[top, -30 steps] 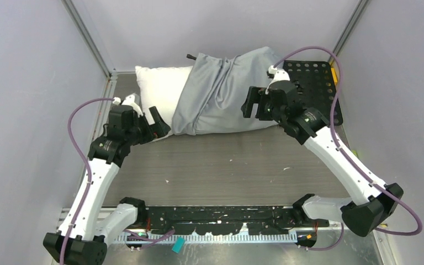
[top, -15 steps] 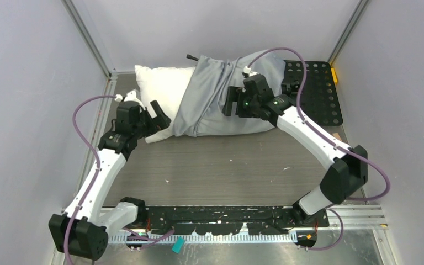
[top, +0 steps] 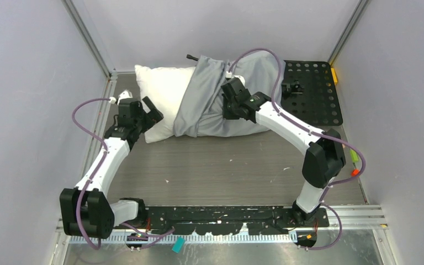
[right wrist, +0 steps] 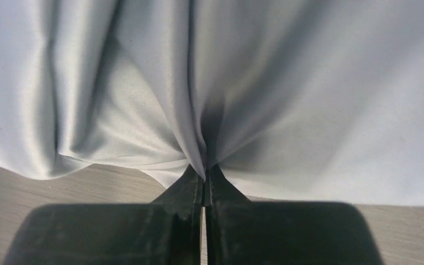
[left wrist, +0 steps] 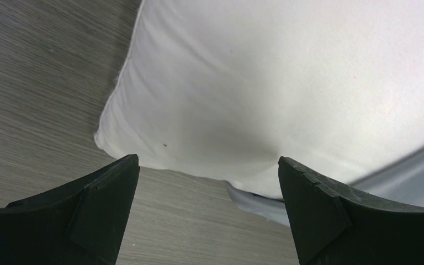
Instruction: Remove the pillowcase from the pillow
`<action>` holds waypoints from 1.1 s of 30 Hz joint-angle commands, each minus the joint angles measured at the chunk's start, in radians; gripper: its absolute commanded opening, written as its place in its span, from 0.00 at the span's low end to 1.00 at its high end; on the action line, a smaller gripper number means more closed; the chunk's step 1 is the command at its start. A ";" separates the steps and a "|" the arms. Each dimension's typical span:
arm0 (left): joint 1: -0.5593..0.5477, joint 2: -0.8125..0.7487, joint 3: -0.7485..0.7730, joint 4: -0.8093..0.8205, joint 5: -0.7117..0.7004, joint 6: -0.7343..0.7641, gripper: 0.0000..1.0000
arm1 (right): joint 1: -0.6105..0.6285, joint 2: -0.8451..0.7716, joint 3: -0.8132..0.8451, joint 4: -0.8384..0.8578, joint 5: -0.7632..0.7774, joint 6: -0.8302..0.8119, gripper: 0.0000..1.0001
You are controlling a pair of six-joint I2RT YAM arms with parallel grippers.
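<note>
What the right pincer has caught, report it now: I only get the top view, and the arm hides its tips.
Observer: The right pincer is shut on a fold of the pillowcase; the cloth puckers into its tips.
Operator: Now give me the left side.
Observer: The left pincer stands wide open and grips nothing; the bare white pillow fills the view ahead of it.
Operator: Tell me where the case's edge lies from there.
Observer: In the left wrist view the grey edge shows only at the lower right, by the finger on that side; the pillow's bare corner rests on the table.
</note>
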 commanded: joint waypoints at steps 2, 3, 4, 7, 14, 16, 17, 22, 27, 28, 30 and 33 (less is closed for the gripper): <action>0.023 0.017 -0.008 0.109 -0.034 0.006 1.00 | -0.011 -0.153 -0.083 0.029 0.132 -0.020 0.00; 0.022 0.020 -0.012 0.118 -0.030 0.018 1.00 | -0.014 -0.174 -0.101 0.028 0.136 -0.023 0.00; 0.021 0.023 -0.015 0.122 -0.027 0.027 1.00 | -0.014 -0.198 -0.121 0.029 0.138 -0.025 0.00; 0.022 0.027 -0.022 0.132 0.001 0.056 1.00 | -0.014 -0.281 -0.195 0.040 0.132 -0.028 0.00; 0.022 0.110 -0.023 0.212 0.075 0.023 1.00 | -0.016 -0.417 -0.329 0.044 0.132 -0.025 0.00; 0.022 0.173 -0.002 0.237 0.128 -0.004 1.00 | -0.017 -0.426 -0.352 0.044 0.128 -0.018 0.00; 0.023 0.209 0.008 0.250 0.149 -0.018 0.98 | -0.017 -0.428 -0.365 0.043 0.123 -0.013 0.00; 0.069 0.333 0.015 0.311 0.226 -0.084 0.42 | -0.025 -0.464 -0.365 -0.004 0.198 0.007 0.00; 0.198 0.259 -0.045 0.350 0.245 -0.111 0.00 | -0.070 -0.603 -0.380 -0.051 0.360 0.008 0.00; 0.218 0.235 -0.047 0.340 0.232 -0.106 0.00 | -0.077 -0.639 -0.388 -0.051 0.395 0.003 0.00; 0.240 0.165 -0.047 0.310 0.194 -0.103 0.00 | -0.082 -0.705 -0.402 -0.048 0.473 -0.003 0.00; 0.246 0.069 -0.043 0.287 0.116 -0.106 0.00 | -0.087 -0.794 -0.427 -0.011 0.587 -0.026 0.00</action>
